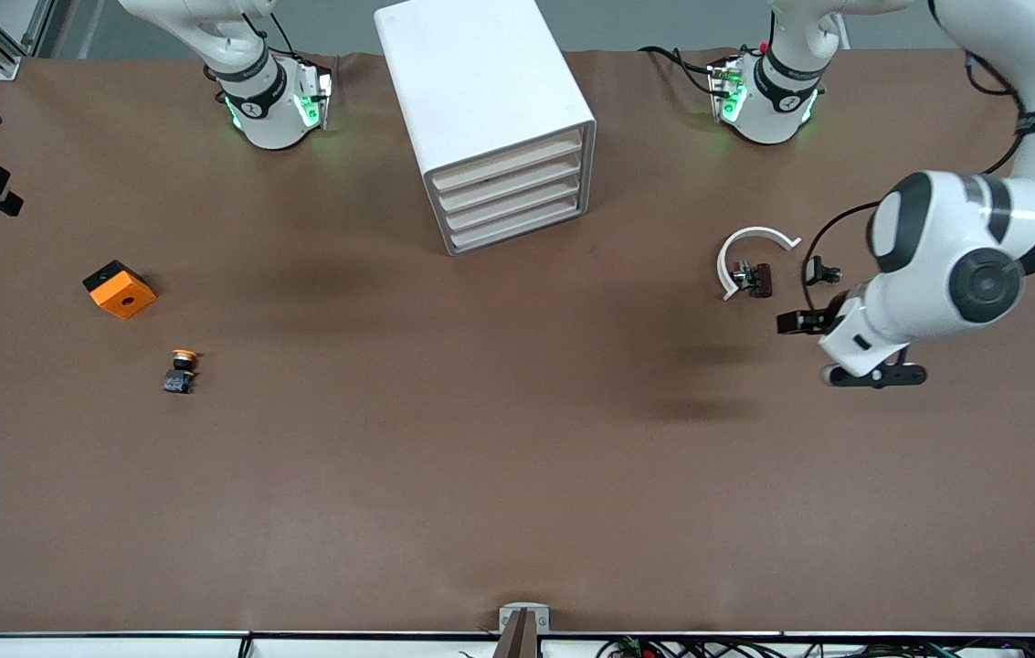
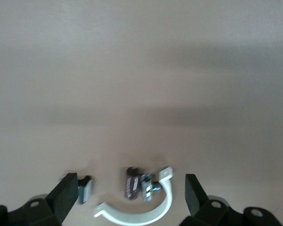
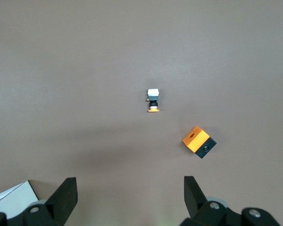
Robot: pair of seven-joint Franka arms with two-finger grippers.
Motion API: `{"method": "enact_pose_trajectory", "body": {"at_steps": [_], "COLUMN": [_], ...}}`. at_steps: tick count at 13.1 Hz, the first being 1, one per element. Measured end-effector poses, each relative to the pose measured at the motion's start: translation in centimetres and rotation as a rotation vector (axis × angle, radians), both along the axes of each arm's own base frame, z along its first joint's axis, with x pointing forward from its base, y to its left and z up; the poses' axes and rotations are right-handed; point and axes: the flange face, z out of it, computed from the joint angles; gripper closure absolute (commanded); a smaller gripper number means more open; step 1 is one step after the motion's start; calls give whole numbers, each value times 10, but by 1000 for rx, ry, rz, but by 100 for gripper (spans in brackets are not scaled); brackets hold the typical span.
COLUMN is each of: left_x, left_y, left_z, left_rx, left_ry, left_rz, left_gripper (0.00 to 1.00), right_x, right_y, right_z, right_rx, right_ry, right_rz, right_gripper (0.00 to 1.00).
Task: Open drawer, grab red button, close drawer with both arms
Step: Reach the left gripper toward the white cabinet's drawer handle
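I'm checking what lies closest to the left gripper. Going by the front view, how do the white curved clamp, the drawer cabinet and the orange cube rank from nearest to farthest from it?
Measured from the left gripper, open, toward the left arm's end of the table:
1. White curved clamp, right beside it.
2. Drawer cabinet, mid-table, all four drawers shut.
3. Orange cube, toward the right arm's end of the table.

Brown matte table (image 1: 499, 475) is filling basically everything, soft shadows lying across it. Grey floor is peeking out above the table's top edge.
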Motion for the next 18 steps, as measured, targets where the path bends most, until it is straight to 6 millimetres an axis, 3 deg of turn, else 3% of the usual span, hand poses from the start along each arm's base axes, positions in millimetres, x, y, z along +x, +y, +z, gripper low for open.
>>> {"method": "enact_pose_trajectory", "body": {"at_steps": [4,7,10,15,18], "left_x": [-8,-16,-23,-13,-18], "left_y": [-65,-125,-169,-206,-229], "left_z": [-40,-51,-51,-45,-48], "left_rx": [51,123,207,137,127], "left_ry": [39,54,145,340,463], "left_rz": [161,337,470,772,946], "left_gripper": [0,0,0,0,0], "right_x": [0,0,0,0,0], "right_y": [0,0,0,0,0], "right_z": [0,0,0,0,0], "right_rx": [0,0,0,0,0], "right_ry": [0,0,0,0,0], "right_rz": [0,0,0,0,0], "right_gripper": [0,0,0,0,0]}}
